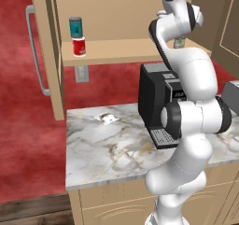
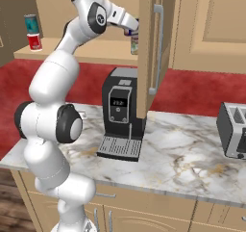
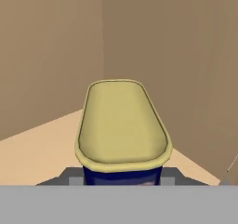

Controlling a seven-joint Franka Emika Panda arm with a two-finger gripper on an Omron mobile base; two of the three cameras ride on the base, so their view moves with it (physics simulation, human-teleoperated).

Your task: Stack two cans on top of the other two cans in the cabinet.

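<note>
Showing the scene from the left base view, the cabinet [image 1: 135, 51] has a tan shelf board on which the teal can [image 1: 75, 26] stands directly on top of the red can [image 1: 79, 46], near the shelf's left end beside the open door with its grey bar handle [image 1: 35, 51]; the arm reaches up to the shelf's right part, where the pale silvery can [image 1: 179, 43] is partly hidden behind its wrist, and below the shelf a black coffee machine [image 1: 156, 102] sits on the marble counter [image 1: 107, 144]. From the right base view, the same teal-on-red stack stands at the shelf's far left, while the gripper [image 2: 130, 29] holds the dark blue can [image 2: 129, 32] just above the pale silvery can at the shelf's right end, beside the door edge; a toaster [image 2: 233, 130] sits on the counter. From the hand view, the jaws are clamped on the dark blue can, its yellowish top facing the cabinet's inner corner.
</note>
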